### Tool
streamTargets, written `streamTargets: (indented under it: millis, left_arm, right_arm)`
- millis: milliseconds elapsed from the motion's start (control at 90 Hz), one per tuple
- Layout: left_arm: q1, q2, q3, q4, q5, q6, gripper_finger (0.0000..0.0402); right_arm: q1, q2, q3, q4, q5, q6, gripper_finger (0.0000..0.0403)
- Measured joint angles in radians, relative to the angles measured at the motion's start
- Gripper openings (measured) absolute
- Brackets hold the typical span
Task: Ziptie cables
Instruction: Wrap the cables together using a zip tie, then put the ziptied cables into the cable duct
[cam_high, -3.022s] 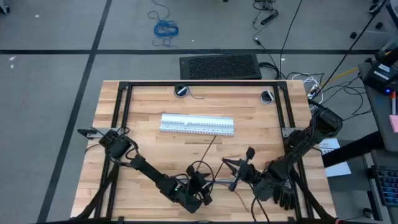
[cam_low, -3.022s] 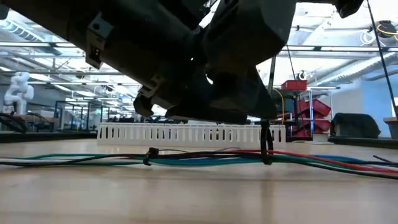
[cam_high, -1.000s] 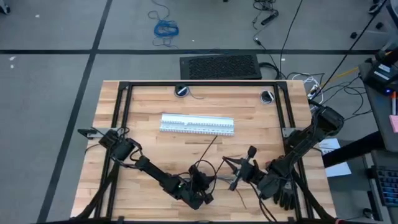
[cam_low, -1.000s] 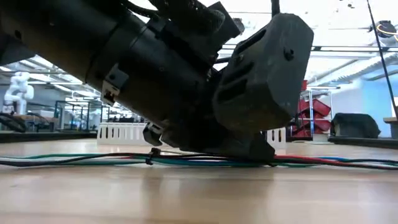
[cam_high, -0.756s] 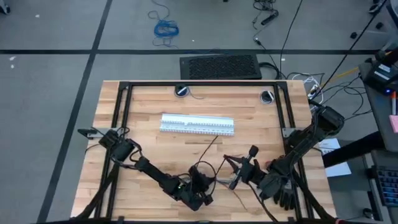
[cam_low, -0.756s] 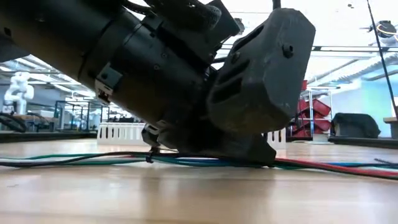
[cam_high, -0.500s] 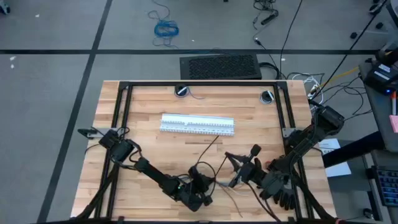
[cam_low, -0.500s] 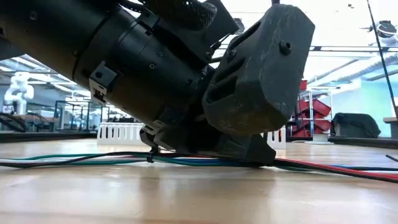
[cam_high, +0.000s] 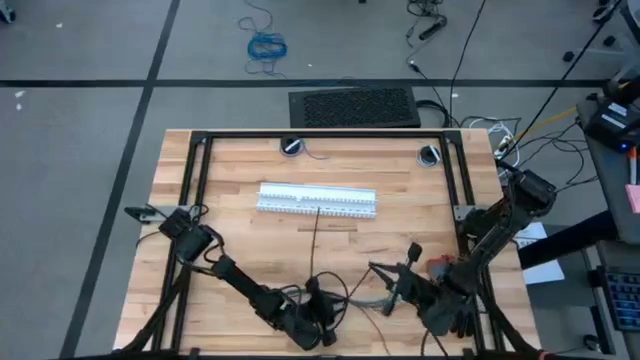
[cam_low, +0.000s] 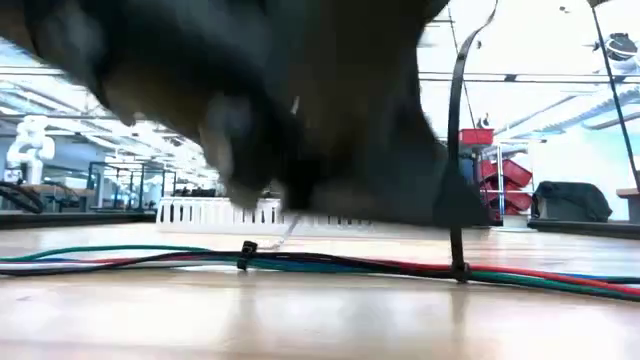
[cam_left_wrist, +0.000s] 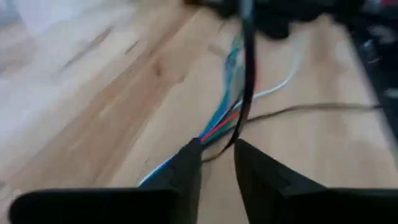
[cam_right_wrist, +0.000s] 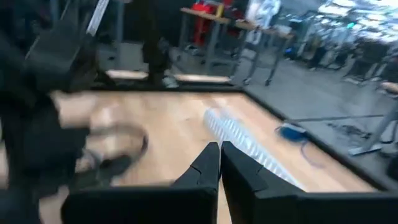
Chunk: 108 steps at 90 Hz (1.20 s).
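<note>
Wooden table (cam_high: 230, 240): left claw (cam_left_wrist: 216, 155) parted and empty, a ziptie (cam_left_wrist: 247, 74) looped round the cables (cam_low: 150, 261) just ahead of it; right claw (cam_right_wrist: 219, 163), beside, pressed together.

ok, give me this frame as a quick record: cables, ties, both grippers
cables: red, green and blue wires, lying flat in one bundle across the table
ziptie: looped round the bundle, tail standing upright
second tie: small and dark, already round the bundle further along
left gripper: low at the near edge, over the cables, a dark strip right ahead of it
right gripper: near edge, right of the left one, shut, nothing seen in it
slotted strip: mid-table, untouched
</note>
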<state>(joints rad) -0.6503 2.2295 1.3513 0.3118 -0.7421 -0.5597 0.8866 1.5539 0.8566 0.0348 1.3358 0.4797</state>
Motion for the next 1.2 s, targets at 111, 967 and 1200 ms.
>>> streamTargets:
  millis: [111, 967, 1200]
  left_arm:
    - [-0.018, -0.035, 0.0, -0.002, 0.004, 0.049, 0.0115]
    - [-0.05, -0.088, 0.003, -0.046, -0.087, 0.147, 0.0118]
    - [-0.036, -0.088, -0.016, -0.045, -0.087, 0.107, 0.0118]
  right_arm:
    - [-0.012, 0.001, 0.0, -0.228, 0.016, 0.199, 0.0017]
    - [-0.332, 0.114, 0.001, -0.507, -0.342, 0.412, 0.007]
    - [-0.409, 0.116, 0.001, -0.682, -0.122, 0.727, 0.0062]
